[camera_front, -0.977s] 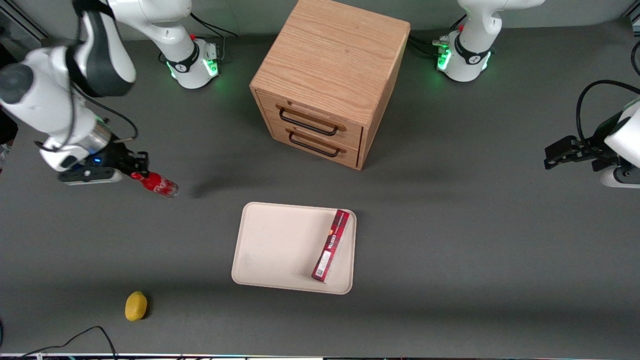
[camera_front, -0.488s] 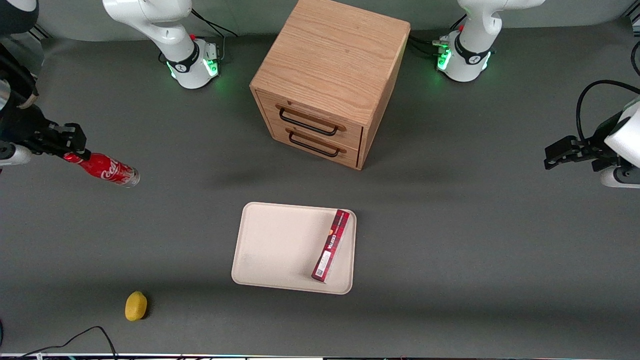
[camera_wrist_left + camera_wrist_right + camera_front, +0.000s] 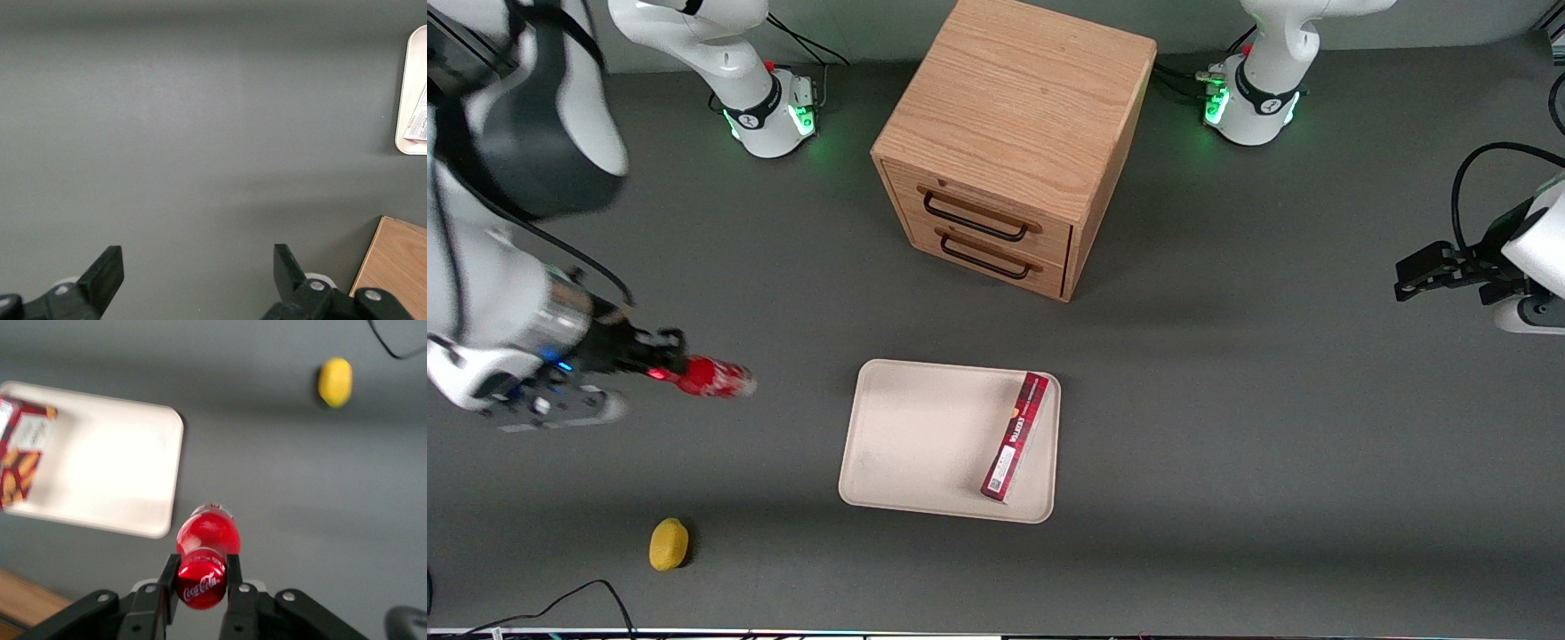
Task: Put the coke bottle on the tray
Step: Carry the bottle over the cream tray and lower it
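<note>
The robot's black end effector (image 3: 202, 583) is clenched on the small red coke bottle (image 3: 713, 377) with the red cap. It holds the bottle at the cap end, up in the air above the dark grey counter (image 3: 1227, 400). The bottle hangs straight down, off to the side of the big cream-white tray (image 3: 925, 436) with the rounded corners. The bottle is near the tray, toward the working arm's end of the counter, but it is not over the tray yet.

The bottle looks small and light. It looks hard and smooth, so it may slip or swing if the hold is loose. The cap end is a good place to hold it.

A long flat red box (image 3: 1016, 436) lies on the tray, so the bare part is the best spot. A small yellow lemon-like thing (image 3: 668, 543) lies nearer the front camera.

The bottle looks blurry in the front view. The fingers hide part of its neck.
</note>
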{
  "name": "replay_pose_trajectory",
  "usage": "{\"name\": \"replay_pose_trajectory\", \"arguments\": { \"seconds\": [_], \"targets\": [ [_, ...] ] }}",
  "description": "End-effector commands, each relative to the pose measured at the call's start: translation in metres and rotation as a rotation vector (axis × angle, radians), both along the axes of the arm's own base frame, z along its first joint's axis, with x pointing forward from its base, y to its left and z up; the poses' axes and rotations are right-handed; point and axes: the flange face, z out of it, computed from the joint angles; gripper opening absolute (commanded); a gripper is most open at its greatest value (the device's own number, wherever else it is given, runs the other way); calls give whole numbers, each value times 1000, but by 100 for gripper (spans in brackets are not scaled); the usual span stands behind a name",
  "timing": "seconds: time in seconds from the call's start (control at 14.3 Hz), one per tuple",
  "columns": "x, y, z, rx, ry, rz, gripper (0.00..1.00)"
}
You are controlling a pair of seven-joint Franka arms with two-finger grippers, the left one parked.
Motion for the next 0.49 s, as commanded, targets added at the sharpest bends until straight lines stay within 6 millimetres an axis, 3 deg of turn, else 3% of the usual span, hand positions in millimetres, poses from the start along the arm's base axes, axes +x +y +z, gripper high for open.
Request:
{"name": "replay_pose_trajectory", "arguments": {
  "seconds": [0.0, 0.42],
  "targets": [
    [32, 33, -34, -17, -82, -39, 0],
    [53, 76, -120, -22, -108, -11, 0]
  ]
}}
